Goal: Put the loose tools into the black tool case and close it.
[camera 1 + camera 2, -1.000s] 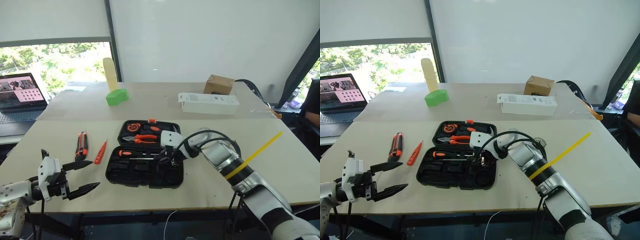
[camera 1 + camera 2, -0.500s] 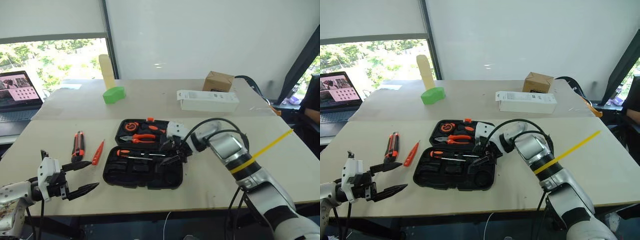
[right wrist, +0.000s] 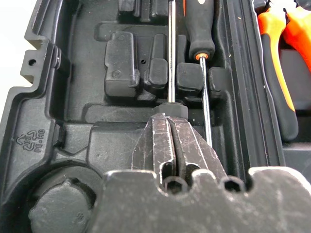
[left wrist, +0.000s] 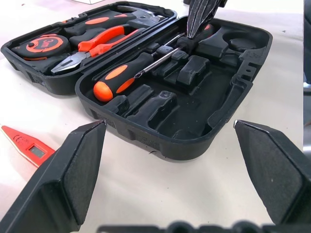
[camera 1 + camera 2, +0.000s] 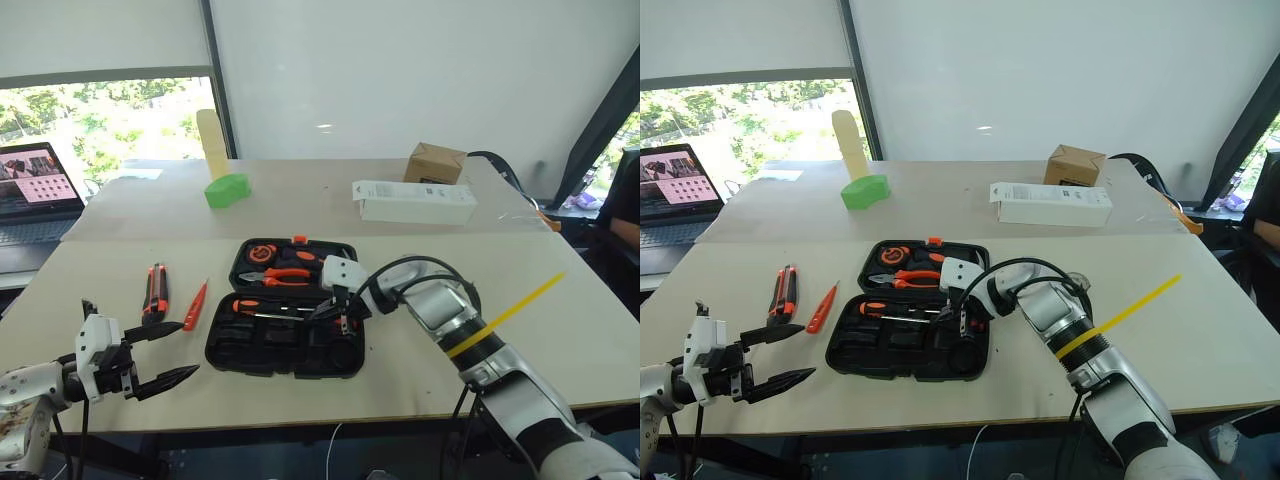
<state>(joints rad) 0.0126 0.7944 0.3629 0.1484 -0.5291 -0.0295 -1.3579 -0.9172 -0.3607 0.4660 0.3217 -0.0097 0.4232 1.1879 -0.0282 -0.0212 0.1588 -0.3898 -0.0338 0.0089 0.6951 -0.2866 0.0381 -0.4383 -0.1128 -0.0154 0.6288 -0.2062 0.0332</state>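
Pale table (image 5: 560,350). On it: open black case (image 5: 285,330) mid, knife (image 5: 157,291) and orange tester (image 5: 198,305) just left of it, apart. Far side: white box (image 5: 415,203), cardboard box (image 5: 436,163), green block (image 5: 229,190), laptop (image 5: 38,190) on left edge.

A laptop (image 5: 38,190), green block (image 5: 228,189), white box (image 5: 414,202) and cardboard box (image 5: 435,163) sit on the tables.

A white wall (image 5: 420,70) backs 2 beige tables (image 5: 300,200), with a sunlit window (image 5: 100,130) at left.
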